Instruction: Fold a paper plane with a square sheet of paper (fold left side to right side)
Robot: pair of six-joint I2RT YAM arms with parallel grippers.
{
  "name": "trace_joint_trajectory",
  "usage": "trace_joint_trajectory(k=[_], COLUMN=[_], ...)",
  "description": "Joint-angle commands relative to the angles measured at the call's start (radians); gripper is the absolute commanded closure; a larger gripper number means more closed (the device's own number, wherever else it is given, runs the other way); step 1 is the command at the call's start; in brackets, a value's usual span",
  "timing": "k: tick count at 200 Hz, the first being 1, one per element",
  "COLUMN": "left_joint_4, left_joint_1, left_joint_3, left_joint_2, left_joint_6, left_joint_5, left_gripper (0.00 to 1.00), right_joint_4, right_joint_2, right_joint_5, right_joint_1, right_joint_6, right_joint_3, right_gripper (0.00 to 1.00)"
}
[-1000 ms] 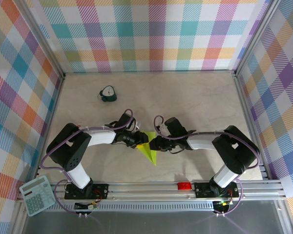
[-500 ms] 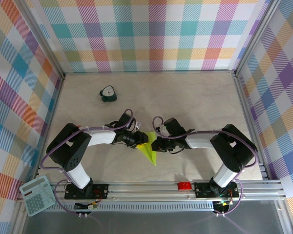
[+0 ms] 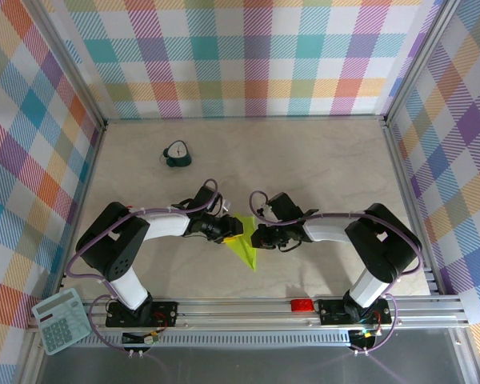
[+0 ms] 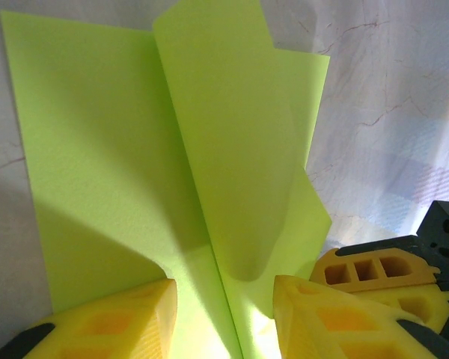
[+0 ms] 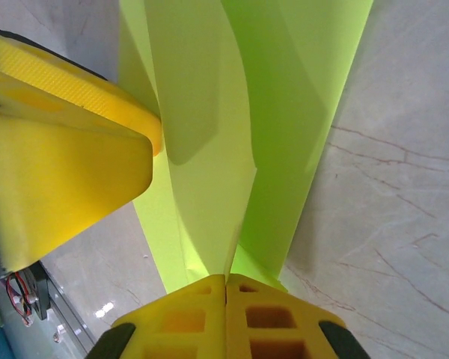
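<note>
The lime sheet of paper (image 3: 247,249) lies on the table between the two arms, folded into a narrow pointed plane shape with its tip toward the near edge. My left gripper (image 3: 230,234) is open, and its yellow fingers (image 4: 105,321) rest on the paper (image 4: 105,164) on either side of the centre crease. A loose flap stands up from the crease. My right gripper (image 5: 226,288) is shut on the edge of that raised flap (image 5: 209,149). It meets the left gripper from the right (image 3: 256,237).
A small teal clock (image 3: 176,154) stands at the back left. A red block (image 3: 302,305) sits on the front rail. A calculator (image 3: 60,320) lies off the table's near left corner. Plaid walls enclose the table on three sides.
My right gripper has shut on the raised paper flap and edged slightly right. The left gripper has stayed in place on the paper.
</note>
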Motion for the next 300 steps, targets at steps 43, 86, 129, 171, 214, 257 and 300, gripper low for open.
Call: trace_joint_trajectory(k=[43,86,129,171,214,257,300], left_joint_4=[-0.072,-0.073,-0.073,-0.073,-0.067,-0.071,-0.116], left_joint_1=[-0.011,-0.011,-0.011,-0.011,-0.011,-0.011,-0.011], left_joint_3=[0.007,0.008,0.007,0.006,0.008,0.035,0.064], left_joint_2=[0.022,0.022,0.022,0.021,0.001,-0.049,-0.092], left_joint_6=[0.013,0.013,0.013,0.013,0.008,-0.004,0.011], left_joint_5=[-0.045,-0.045,-0.045,-0.047,-0.047,-0.043,-0.06], left_gripper=[0.6,0.6,0.6,0.6,0.59,0.57,0.59], right_joint_4=[-0.059,-0.061,-0.066,-0.091,-0.139,-0.202,-0.23], right_joint_2=[0.013,0.024,0.045,0.066,0.085,0.119,0.139], right_joint_5=[0.027,0.03,0.032,0.053,0.089,0.141,0.169], right_joint_1=[0.003,0.003,0.005,0.006,0.014,0.029,0.038], right_joint_6=[-0.028,-0.033,-0.033,-0.033,-0.028,-0.019,-0.005], right_joint_3=[0.031,0.035,0.039,0.043,0.046,0.058,0.065], right_gripper=[0.95,0.95,0.95,0.98,1.0,1.0,1.0])
